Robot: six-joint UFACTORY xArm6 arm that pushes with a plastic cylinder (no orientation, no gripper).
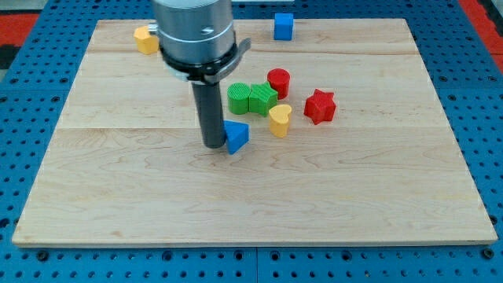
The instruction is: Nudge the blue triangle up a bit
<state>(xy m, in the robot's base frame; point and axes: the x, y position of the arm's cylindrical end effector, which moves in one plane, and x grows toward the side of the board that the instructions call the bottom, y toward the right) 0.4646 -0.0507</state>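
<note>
The blue triangle point(236, 136) lies near the middle of the wooden board point(251, 196). My tip point(214, 145) stands on the board right against the triangle's left side, touching it or nearly so. The dark rod rises from there to the grey arm body at the view's top.
Just up and right of the triangle lie a yellow heart point(279, 119), a green cylinder point(239, 98), a green block point(262, 98), a red cylinder point(278, 81) and a red star point(319, 106). A blue cube point(284, 25) and a yellow block point(145, 39) sit near the top edge.
</note>
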